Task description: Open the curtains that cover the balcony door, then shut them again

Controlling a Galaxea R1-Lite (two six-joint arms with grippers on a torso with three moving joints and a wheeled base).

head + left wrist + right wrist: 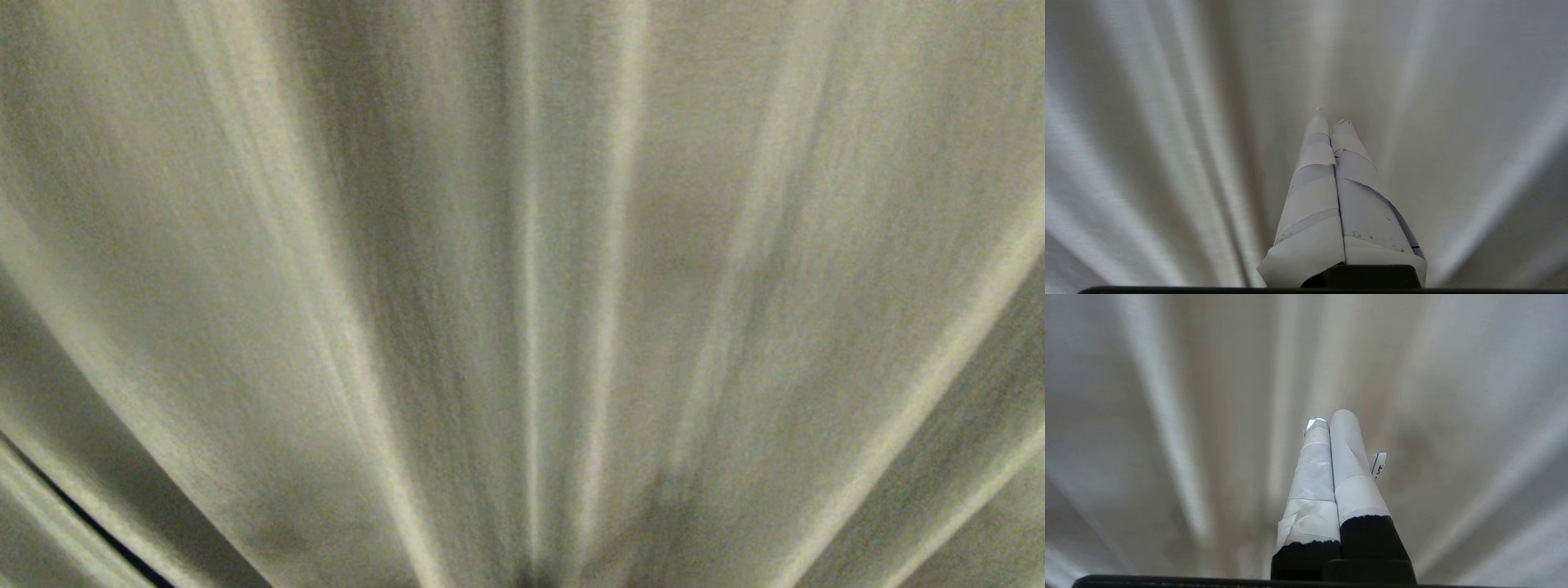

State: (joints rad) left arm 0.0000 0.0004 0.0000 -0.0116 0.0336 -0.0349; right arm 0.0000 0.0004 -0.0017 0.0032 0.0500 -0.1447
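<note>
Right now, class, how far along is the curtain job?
Done: nothing visible; the curtains fill the head view, drawn, with only a dark sliver at one lower corner. In hand: nothing; the left gripper and right gripper are shut and empty before the pleats. Left: opening, then closing again.

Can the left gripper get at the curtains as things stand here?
Probably yes. The left gripper, shut and empty, points straight at the pleated curtains with nothing between them. Whether its tips already touch the fabric cannot be told.
</note>
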